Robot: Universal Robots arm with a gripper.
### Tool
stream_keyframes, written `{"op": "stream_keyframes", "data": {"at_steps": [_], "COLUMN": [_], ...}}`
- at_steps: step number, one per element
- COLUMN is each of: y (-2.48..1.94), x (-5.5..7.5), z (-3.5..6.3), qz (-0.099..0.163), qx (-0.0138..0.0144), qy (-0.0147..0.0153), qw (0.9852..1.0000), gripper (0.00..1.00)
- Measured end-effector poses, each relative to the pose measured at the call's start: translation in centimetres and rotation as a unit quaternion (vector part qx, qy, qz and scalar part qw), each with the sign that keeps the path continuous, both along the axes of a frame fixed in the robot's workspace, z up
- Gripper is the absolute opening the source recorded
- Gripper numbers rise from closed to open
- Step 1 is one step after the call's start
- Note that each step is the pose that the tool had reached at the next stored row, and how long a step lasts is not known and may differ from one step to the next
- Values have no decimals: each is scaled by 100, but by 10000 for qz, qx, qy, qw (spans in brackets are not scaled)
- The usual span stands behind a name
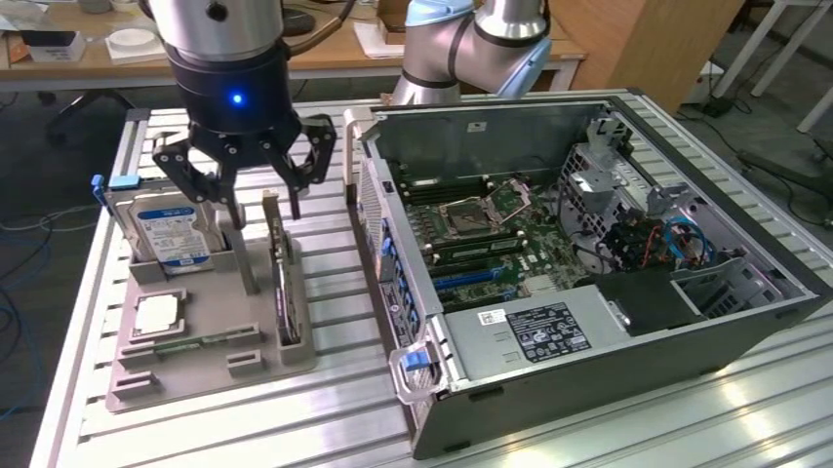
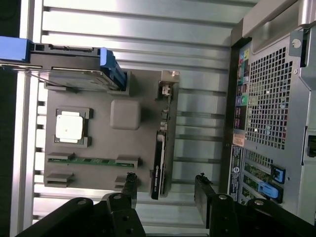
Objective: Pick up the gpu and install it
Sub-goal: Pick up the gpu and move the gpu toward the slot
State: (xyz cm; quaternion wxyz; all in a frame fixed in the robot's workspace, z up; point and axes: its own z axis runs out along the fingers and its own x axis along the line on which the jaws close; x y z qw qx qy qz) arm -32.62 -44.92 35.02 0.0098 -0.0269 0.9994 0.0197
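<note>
The gpu [image 1: 280, 283] stands on its long edge in a slot along the grey tray's [image 1: 195, 375] side nearest the computer case. From the wrist view the gpu [image 2: 160, 148] is a thin dark strip with a silvery bracket end. My gripper [image 1: 257, 205] hangs open above the card, toward the end away from the bracket, nothing between its fingers. In the wrist view, one end of the card lies in line with the gap of the gripper [image 2: 166, 180], a finger [image 2: 129, 183] on either side and apart from it.
The tray [image 2: 126, 148] also holds a hard drive [image 1: 170, 234] upright, a CPU [image 1: 156, 314] and a memory stick [image 1: 195, 343]. The open computer case [image 1: 586, 244] lies at the exterior view's right with its motherboard [image 1: 495, 244] exposed. Both rest on a slatted metal table [image 1: 338, 419].
</note>
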Motion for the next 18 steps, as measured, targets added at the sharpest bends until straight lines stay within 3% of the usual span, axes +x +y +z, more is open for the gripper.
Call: {"op": "stream_keyframes", "data": {"at_steps": [18], "y": [-7], "x": [84], "z": [-70], "qz": [0], "qx": [0], "qy": [0], "qw": [10000], "gripper": [59]}}
